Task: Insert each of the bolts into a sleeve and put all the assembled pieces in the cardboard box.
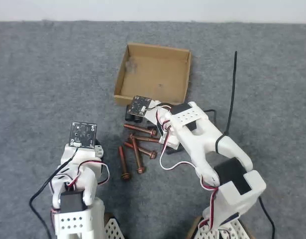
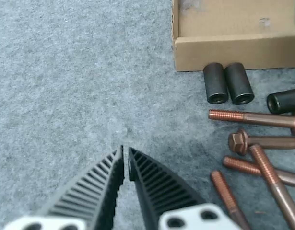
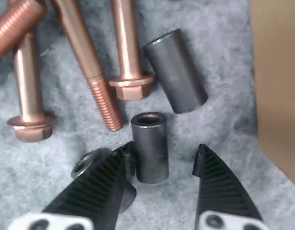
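Several copper bolts (image 1: 138, 149) lie on the grey carpet in front of the cardboard box (image 1: 124, 67). Three dark sleeves (image 2: 217, 82) lie by the box's front wall (image 2: 233, 51), next to the bolts (image 2: 253, 118). My right gripper (image 3: 164, 154) is open and low over the carpet, with one sleeve (image 3: 149, 147) lying between its fingers. A second sleeve (image 3: 87, 164) is partly hidden under one finger, and a third (image 3: 176, 71) lies beyond, beside the bolts (image 3: 128, 52). My left gripper (image 2: 126, 157) is shut on nothing, above bare carpet away from the parts.
The right arm (image 1: 202, 134) stretches across the carpet toward the box's front edge. The left arm (image 1: 78, 169) sits at the near left. A black cable (image 1: 232, 89) rises right of the box. Bare carpet spreads to the left.
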